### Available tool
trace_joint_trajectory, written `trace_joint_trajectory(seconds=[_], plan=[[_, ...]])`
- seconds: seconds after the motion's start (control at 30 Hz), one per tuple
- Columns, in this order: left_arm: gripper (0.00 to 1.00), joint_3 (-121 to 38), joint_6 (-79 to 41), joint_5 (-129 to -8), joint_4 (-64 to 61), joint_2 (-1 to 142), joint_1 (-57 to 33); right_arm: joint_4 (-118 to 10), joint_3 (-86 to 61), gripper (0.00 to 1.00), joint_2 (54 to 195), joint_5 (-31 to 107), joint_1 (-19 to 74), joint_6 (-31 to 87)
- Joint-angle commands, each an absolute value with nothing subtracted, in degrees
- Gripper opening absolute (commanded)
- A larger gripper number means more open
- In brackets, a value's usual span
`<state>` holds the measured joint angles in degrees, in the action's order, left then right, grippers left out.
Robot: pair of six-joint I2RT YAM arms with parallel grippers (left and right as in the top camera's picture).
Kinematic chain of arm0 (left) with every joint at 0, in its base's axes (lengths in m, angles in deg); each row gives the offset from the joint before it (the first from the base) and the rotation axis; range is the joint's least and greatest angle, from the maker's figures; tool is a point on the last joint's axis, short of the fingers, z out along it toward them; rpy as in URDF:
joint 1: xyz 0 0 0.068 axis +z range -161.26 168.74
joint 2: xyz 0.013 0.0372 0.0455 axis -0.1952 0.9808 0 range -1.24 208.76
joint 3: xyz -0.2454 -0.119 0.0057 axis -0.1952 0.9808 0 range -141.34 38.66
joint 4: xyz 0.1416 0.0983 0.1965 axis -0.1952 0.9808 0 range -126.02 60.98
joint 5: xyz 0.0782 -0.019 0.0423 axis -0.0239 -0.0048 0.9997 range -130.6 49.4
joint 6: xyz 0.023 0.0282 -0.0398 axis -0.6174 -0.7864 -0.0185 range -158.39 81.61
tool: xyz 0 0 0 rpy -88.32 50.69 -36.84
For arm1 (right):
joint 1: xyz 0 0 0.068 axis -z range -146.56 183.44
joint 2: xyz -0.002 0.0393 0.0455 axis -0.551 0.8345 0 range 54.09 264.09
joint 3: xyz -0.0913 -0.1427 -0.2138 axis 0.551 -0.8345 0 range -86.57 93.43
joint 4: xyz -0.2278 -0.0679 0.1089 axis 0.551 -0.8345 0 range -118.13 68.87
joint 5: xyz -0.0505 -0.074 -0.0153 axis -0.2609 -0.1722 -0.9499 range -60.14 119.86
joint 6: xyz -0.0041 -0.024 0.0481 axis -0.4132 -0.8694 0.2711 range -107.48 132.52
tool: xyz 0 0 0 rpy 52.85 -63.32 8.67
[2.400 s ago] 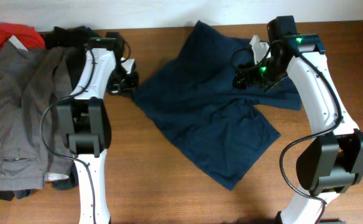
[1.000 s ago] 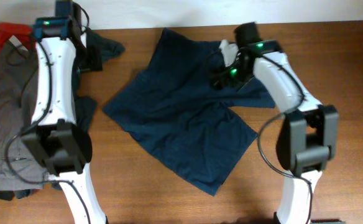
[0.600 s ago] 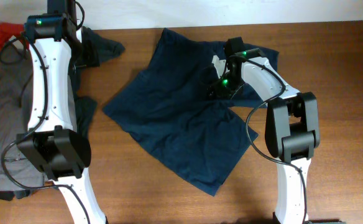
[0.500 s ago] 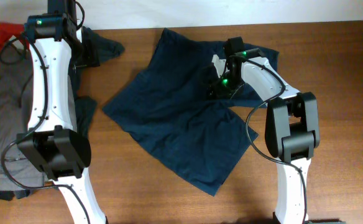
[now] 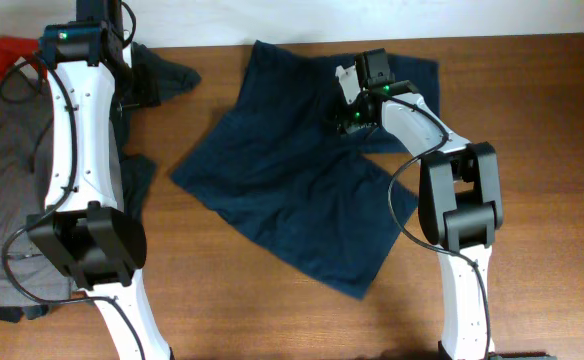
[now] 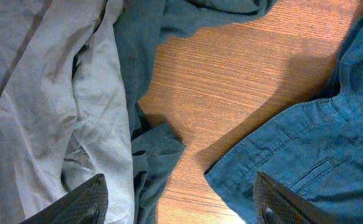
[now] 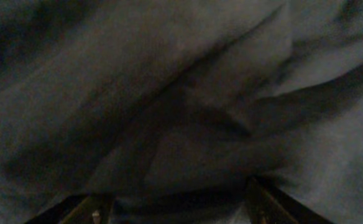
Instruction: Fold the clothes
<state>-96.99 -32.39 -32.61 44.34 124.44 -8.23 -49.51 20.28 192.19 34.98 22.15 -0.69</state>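
Note:
Dark navy shorts (image 5: 282,180) lie spread across the middle of the table, also at the right of the left wrist view (image 6: 330,143). My right gripper (image 5: 355,100) is pressed down on their upper right part. Its fingers (image 7: 262,202) stand wide apart with dark cloth (image 7: 169,112) bulging between them, so the right gripper (image 7: 178,208) is open. My left gripper (image 5: 137,90) hangs at the back left, open and empty (image 6: 181,205), above bare wood between a dark teal garment (image 6: 150,155) and the shorts. Grey trousers (image 5: 12,200) lie at the far left.
A small red piece (image 5: 12,50) sits at the back left corner. A dark teal garment (image 5: 167,75) lies beside the left arm, partly under it. Something black (image 5: 12,312) pokes out below the grey trousers. The table's back edge (image 5: 532,35) runs along the top.
My right gripper has moved toward the back of the table, and the shorts' upper right part has shifted with it. The left arm has moved up and to the left.

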Motion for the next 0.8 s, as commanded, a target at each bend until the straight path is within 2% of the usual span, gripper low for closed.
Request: trace_joint_trajectory(seconds=[0.0, 0.13, 0.27, 0.43, 0.77], plan=[[0.75, -97.21, -33.33, -32.17, 43.88, 124.18, -8.10, -46.74, 17.48, 0.73, 200.59, 28.95, 23.79, -5.28], [0.75, -97.21, -33.75, -32.17, 43.24, 124.20, -8.10, -41.07, 17.66, 0.79, 200.80, 29.12, 25.08, -6.59], [0.75, -97.21, -34.88, -32.17, 42.74, 124.20, -8.10, -44.94, 21.40, 0.88, 199.30, 29.17, 25.53, -5.50], [0.75, -97.21, -36.98, -32.19, 39.88, 124.18, -8.12, -62.52, 32.94, 0.99, 194.99, 29.63, 25.53, 2.26], [0.75, -97.25, -54.44, -40.83, 34.72, 122.48, -8.67, -103.21, 68.80, 0.99, 190.07, 34.87, 25.64, 7.05]])
